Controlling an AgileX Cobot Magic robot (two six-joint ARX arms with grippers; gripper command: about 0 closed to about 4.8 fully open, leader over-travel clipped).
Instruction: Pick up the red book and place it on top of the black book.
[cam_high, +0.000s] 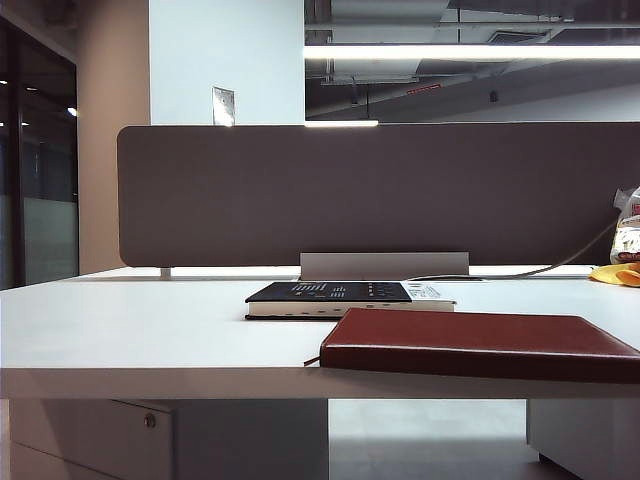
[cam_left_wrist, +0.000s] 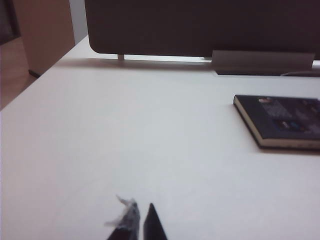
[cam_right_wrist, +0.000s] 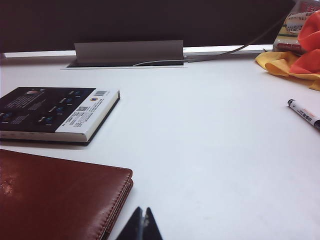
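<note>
Red book: flat on the white worktop, near the front edge and to the right in the exterior view; the right wrist view catches its stitched corner.
Black book: lying flat farther back, near the middle of the worktop, pale page edges facing the camera; small white and blue marks show on its cover, and the left wrist view has it too.
Gap: the 2 books sit near each other but apart, with a strip of bare worktop between them.
Stack: not made, the red book is on the worktop, not on the black one.
Left tool: well above bare worktop, well apart from the black book; its 2 dark tips sit close with a thin slit between, one tip wrapped in a scrap of pale tape, so I cannot tell if they are fully together.
Right tool: tips pressed together, nothing between them, just beside the red book's corner, not touching it.
Divider: dark panel across the back of the worktop, with a grey cable flap at its foot.
Pen: a marker lies alone, off to the right side.
Cloth: yellow and orange fabric bunched at the far right corner.
</note>
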